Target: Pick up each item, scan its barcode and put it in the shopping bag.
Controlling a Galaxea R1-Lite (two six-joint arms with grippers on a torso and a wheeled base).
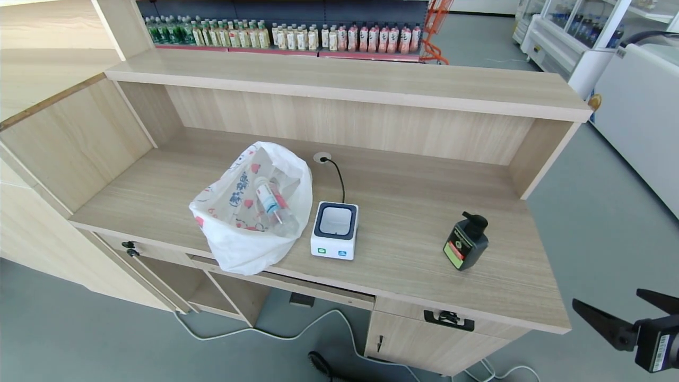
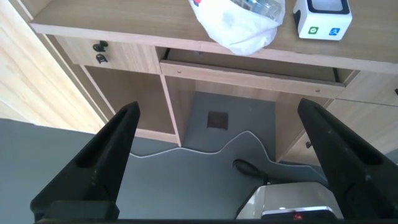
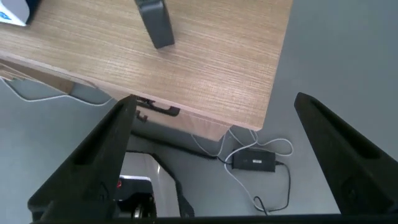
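The right tool (image 1: 607, 298) hangs off the right front corner of the desk (image 1: 403, 196), higher than the desk top. Its two black fingers are spread wide with nothing between them. The left tool (image 2: 217, 106) sits in front of the desk and higher than its front edge, facing the open space under the desk. Its fingers are also spread wide and empty.

A black pump bottle (image 1: 466, 243) stands upright on the right part of the desk, near the front edge and well apart from the other things. Its green and red label is turned toward the front. It is the nearest item to the right tool, but the two do not touch.

The scanner (image 1: 335, 231) is a white box near the middle of the front edge, with a dark-framed window facing up. On its front face are two small icons, one green and one blue. A black cable (image 1: 338, 179) runs from its back to a round grommet (image 1: 322, 157) set in the desk.

The shopping bag (image 1: 233, 233) is white plastic with red and blue print and stands just left of the scanner. I cannot tell whether the two touch. Its mouth is open, and its lower fold hangs over the front edge of the desk. A clear bottle (image 1: 271, 206) with a white cap lies tilted inside it.

Behind the desk, a store shelf (image 1: 281, 37) carries a row of drink bottles. A power adapter (image 3: 254, 161) lies on the grey floor below the desk's right end.
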